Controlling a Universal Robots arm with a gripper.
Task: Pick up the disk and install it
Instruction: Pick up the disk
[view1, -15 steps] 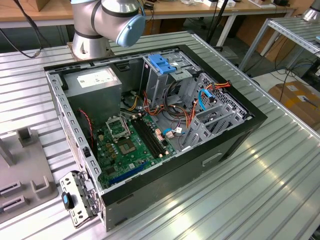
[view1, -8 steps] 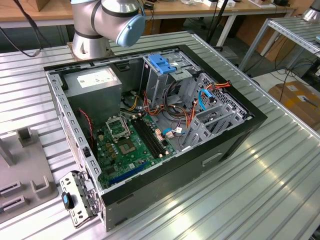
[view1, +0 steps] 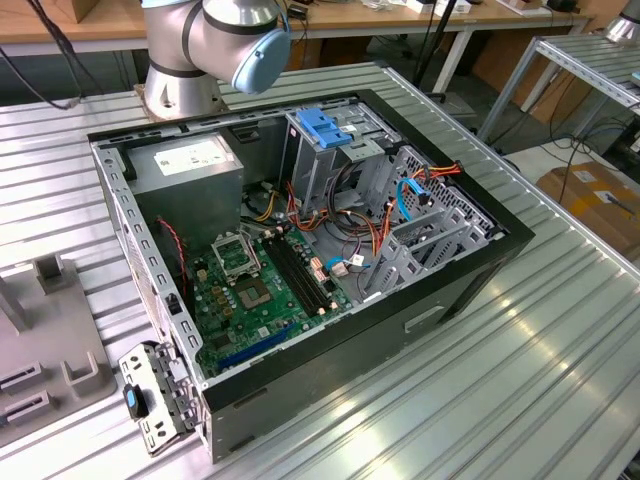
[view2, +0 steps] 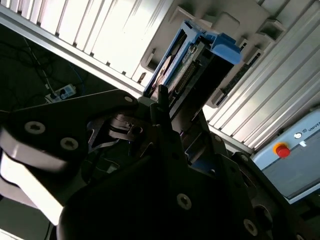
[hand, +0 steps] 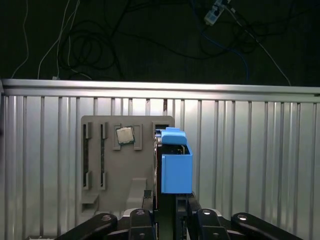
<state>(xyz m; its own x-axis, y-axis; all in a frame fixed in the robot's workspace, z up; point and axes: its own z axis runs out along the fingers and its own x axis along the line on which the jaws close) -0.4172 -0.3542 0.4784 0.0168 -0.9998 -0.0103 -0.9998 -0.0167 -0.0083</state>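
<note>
Jaws pinching disk (hand: 176, 172) edge-on in my gripper (hand: 165, 212); label face hidden, lower end cut off by gripper body; grey tray (hand: 100, 190) just behind.

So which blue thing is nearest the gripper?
The blue-railed disk, held on edge in the jaws, well above the grey tray; the blue latch sits on the cage inside the case.
</note>
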